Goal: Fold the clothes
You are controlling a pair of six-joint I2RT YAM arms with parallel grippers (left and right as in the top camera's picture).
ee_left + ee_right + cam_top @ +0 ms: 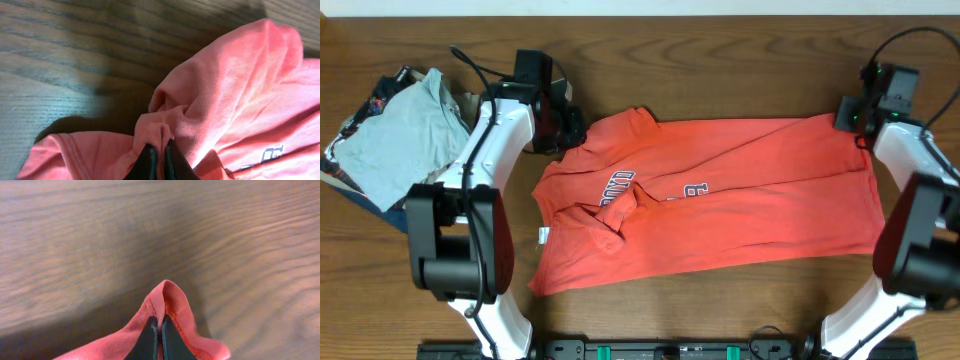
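Across mid-table: red-orange T-shirt [740, 200] lying mostly flat, crumpled fold near the white lettering [620, 185]. Soft, light, limp cotton: sags and wrinkles, offers nothing stiff to push against, needs lifting under tension between two holds. Holds well on a bunched pinch; thin single-layer pinch probably likelier to slip. Best holds: far corners, seams, hems. Left gripper [160, 152] clamped on a wad of cloth near the far-left shoulder; right gripper [159, 327] clamped on a stitched edge at the far-right corner. Beyond the left arm: light grey T-shirt [395, 135] on a dark pile, apart from it. Wooden table [720, 60] underneath.
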